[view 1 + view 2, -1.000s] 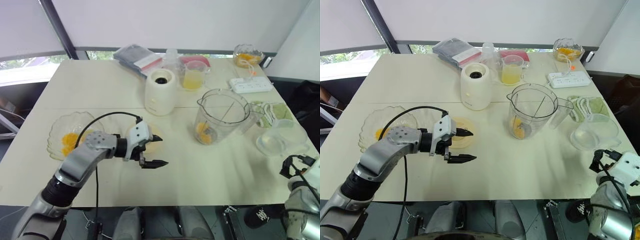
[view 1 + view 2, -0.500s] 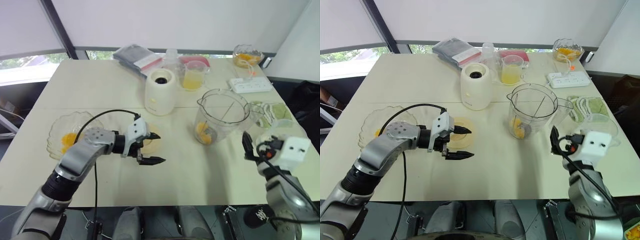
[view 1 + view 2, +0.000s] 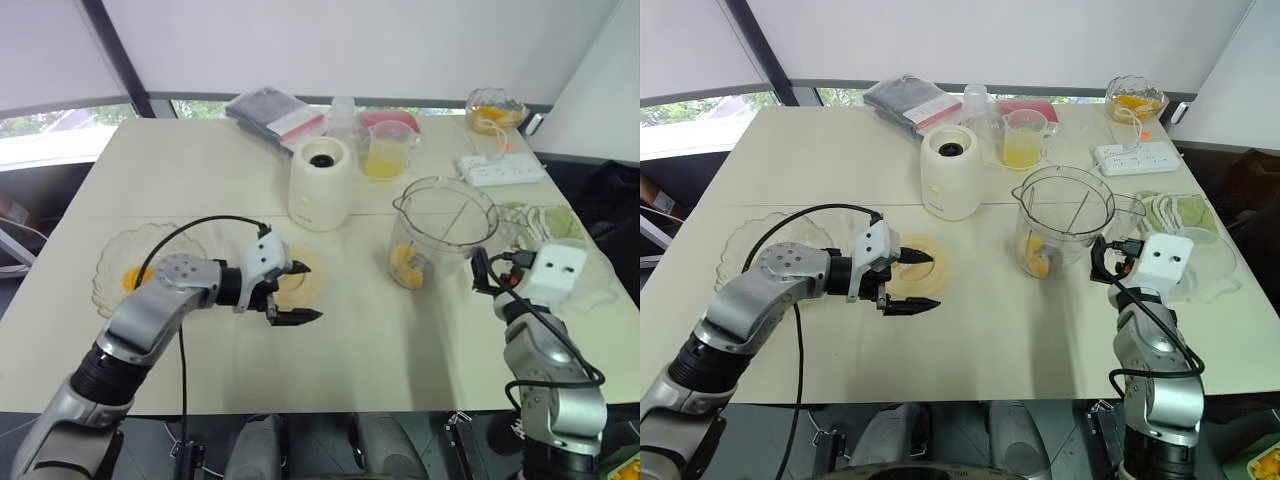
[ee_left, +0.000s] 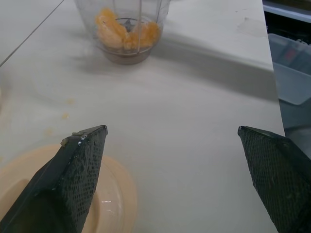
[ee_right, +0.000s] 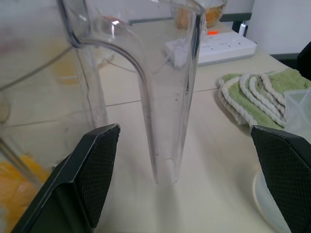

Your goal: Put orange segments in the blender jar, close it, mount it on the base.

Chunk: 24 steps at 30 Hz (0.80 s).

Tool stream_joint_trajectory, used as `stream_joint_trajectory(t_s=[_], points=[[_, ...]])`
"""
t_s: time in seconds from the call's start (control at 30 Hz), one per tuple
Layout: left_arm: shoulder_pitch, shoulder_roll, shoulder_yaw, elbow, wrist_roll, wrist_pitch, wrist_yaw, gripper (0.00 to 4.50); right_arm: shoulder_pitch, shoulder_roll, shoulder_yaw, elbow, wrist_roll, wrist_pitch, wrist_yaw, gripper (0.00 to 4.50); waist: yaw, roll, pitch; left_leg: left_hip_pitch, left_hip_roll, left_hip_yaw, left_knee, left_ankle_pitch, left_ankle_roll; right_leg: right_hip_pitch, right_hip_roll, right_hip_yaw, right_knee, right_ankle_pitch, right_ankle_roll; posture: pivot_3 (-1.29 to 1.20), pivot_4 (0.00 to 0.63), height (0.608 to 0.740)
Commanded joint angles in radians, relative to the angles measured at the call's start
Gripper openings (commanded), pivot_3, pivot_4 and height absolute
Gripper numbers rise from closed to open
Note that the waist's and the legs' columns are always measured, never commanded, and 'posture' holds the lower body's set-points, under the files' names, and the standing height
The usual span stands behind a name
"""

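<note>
The clear blender jar [image 3: 442,232] stands right of centre with orange segments [image 3: 405,262] at its bottom. Behind the table's middle stands the white blender base [image 3: 321,183]. A pale yellow round lid [image 3: 297,282] lies flat on the table, and my left gripper [image 3: 315,292] is open low over its near edge, holding nothing. My right gripper [image 5: 189,184] is open at the jar's handle [image 5: 165,97], which stands between the fingers without touching them. A glass dish [image 3: 120,262] at the left holds more orange segments [image 3: 136,278].
A green cloth [image 3: 545,220] and a clear plastic bowl [image 3: 600,275] lie right of the jar. Further back are a power strip [image 3: 502,170], a measuring cup of juice [image 3: 385,152], a small bowl of orange pieces [image 3: 495,108] and grey packets [image 3: 272,113].
My right arm has come up from the table's front right corner to the jar's handle. My left gripper has drawn back a little to the left, over the lid.
</note>
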Motion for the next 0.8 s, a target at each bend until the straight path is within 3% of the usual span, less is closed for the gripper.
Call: stream_joint_trajectory(t_s=[0.03,0.57,0.8], points=[[0.001,0.011,0.026,-0.041,-0.004,0.0,0.004,4.5,-0.034,-0.006,-0.007,0.047,-0.013,-0.063,0.019,4.45,0.0,0.0,0.0,0.0,0.0,0.0,0.0,0.0,0.0,0.0,0.0,0.0,0.0,0.0,0.0,0.0,0.15,0.74],[-0.001,0.044,0.041,-0.049,-0.006,0.007,0.003,4.5,-0.126,-0.019,-0.017,0.262,-0.043,-0.183,0.043,4.45,-0.001,0.0,0.0,0.0,0.0,0.0,0.0,0.0,0.0,0.0,0.0,0.0,0.0,0.001,0.002,0.0,0.15,0.74],[0.007,0.067,0.058,-0.043,-0.007,0.003,-0.007,4.5,0.023,-0.023,-0.018,0.111,-0.013,-0.125,0.096,4.45,0.003,0.0,0.0,0.0,0.0,-0.001,-0.001,0.0,0.0,0.0,0.0,-0.001,0.0,0.002,0.003,0.0,0.15,0.74]])
